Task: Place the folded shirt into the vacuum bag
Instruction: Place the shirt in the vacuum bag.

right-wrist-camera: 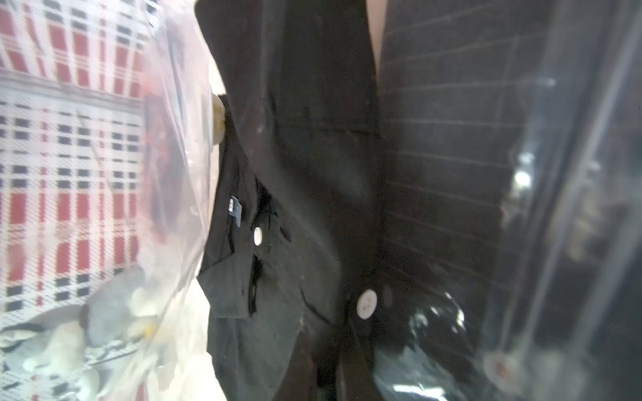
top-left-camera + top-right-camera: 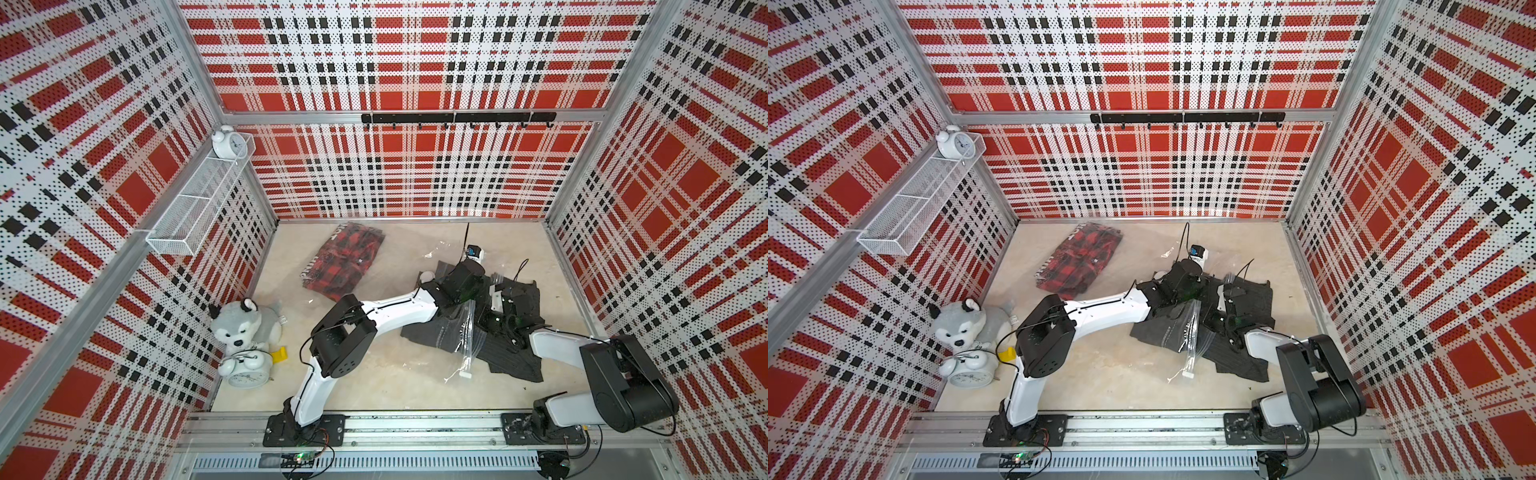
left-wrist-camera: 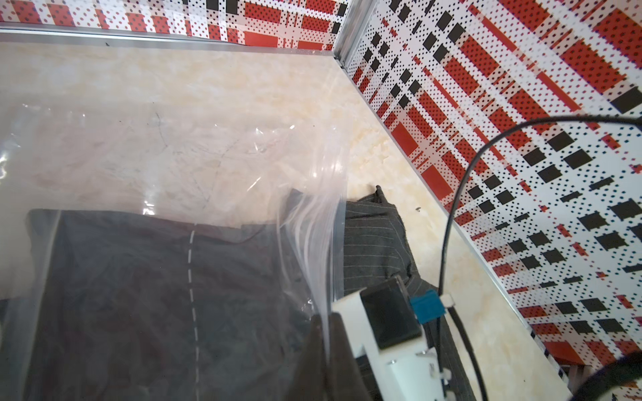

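Plastic vacuum bag; two white clocks

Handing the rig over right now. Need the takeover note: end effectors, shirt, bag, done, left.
Left end effector: shut on the bag by its zip edge, holding it up.
Right end effector: shut, at the dark shirt; grip itself not clearly visible.
Shirt: on the table at the bag mouth, partly behind plastic; inside or underneath, cannot tell.
Done: bag edge raised.
Left: confirm the shirt grip, slide it fully in, release.
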Available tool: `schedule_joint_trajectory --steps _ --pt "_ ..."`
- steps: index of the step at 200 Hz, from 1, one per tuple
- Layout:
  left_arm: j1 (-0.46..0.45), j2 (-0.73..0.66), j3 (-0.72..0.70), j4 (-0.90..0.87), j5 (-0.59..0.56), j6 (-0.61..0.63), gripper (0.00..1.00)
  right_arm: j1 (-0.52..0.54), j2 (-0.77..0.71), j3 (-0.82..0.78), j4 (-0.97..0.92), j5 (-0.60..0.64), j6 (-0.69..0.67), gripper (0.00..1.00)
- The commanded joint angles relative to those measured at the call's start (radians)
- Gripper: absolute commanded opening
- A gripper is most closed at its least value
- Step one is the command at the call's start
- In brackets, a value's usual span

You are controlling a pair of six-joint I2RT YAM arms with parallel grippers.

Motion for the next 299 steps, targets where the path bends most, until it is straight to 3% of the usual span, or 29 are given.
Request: schedule_joint_trajectory --steps 1,48,57,66,80,111,133,164,214,251,299 --pt "-0.015 -0.052 -0.014 0.053 0.007 -0.012 0.00 0.021 0.037 -0.015 0.173 -0.007 0.092 0.02" --pt "-0.013 -0.063 -0.018 0.055 -0.021 -0.013 0.00 0.077 0.071 -0.080 0.314 0.046 0.201 0.04" --pt "-0.013 -0.069 -0.022 0.056 -0.024 -0.013 0.00 0.087 0.070 -0.087 0.310 0.045 0.207 0.11" --pt "-0.013 -0.073 -0.026 0.057 -0.026 -0.012 0.00 0.093 0.063 -0.090 0.289 0.038 0.205 0.28" --pt "-0.009 -0.078 -0.030 0.057 -0.023 -0.009 0.00 0.095 0.031 -0.099 0.234 0.031 0.192 0.44" --pt "-0.007 -0.090 -0.038 0.059 -0.023 -0.006 0.00 0.096 -0.105 -0.099 0.013 0.035 0.124 0.57" --pt "-0.005 -0.101 -0.050 0.067 -0.022 -0.005 0.00 0.096 -0.175 -0.081 -0.102 0.022 0.090 0.61" --pt "-0.004 -0.109 -0.055 0.073 -0.015 -0.008 0.00 0.133 -0.191 -0.066 -0.108 0.024 0.107 0.55" --pt "-0.009 -0.140 -0.069 0.077 -0.013 -0.011 0.00 0.227 0.003 -0.039 0.190 0.055 0.215 0.23" --pt "-0.015 -0.179 -0.099 0.088 -0.009 -0.012 0.00 0.256 0.225 0.053 0.406 0.026 0.288 0.15" --pt "-0.018 -0.208 -0.112 0.089 -0.006 -0.009 0.00 0.286 0.448 0.197 0.526 0.025 0.364 0.13"
